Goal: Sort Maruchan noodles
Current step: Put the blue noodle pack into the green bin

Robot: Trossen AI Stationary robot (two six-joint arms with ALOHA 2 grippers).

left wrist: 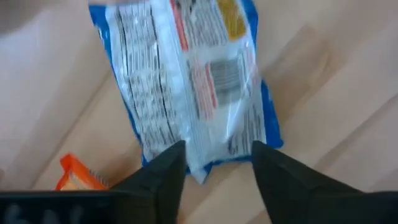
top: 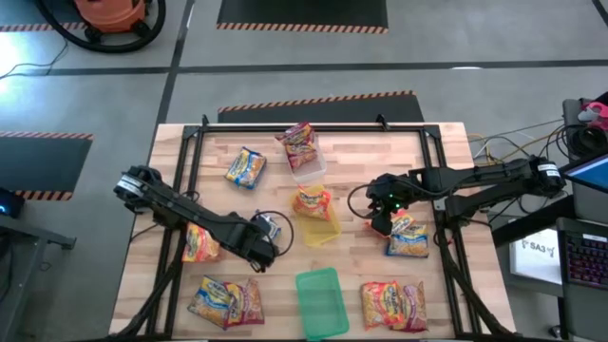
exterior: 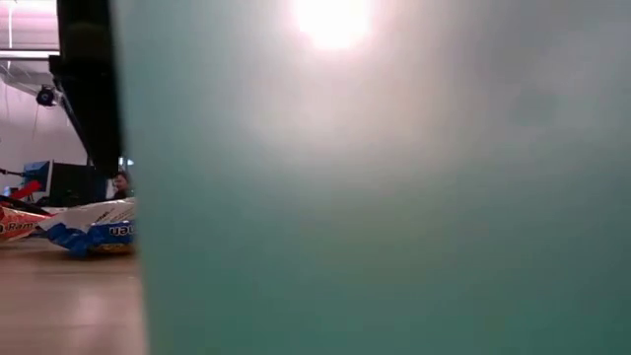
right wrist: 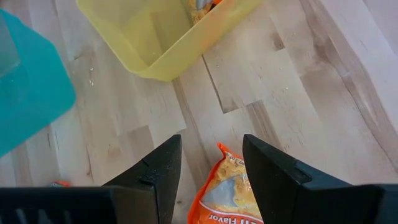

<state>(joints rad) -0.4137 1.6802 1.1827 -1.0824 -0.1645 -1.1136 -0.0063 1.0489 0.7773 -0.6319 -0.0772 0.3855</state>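
Left hand (left wrist: 214,165) stood apart around a blue packet's (left wrist: 186,74) edge on the surface (left wrist: 336,93); right hand (right wrist: 208,168), also apart, straddled an orange packet (right wrist: 227,193). Each should close squarely before lifting.

text: "Flavor" | on: orange noodle packet (right wrist: 227,193) | other print: unreadable

lab or workshop: hazard-striped floor tape (top: 304,26), shop vacuum (top: 112,14), keyboard (top: 586,255).
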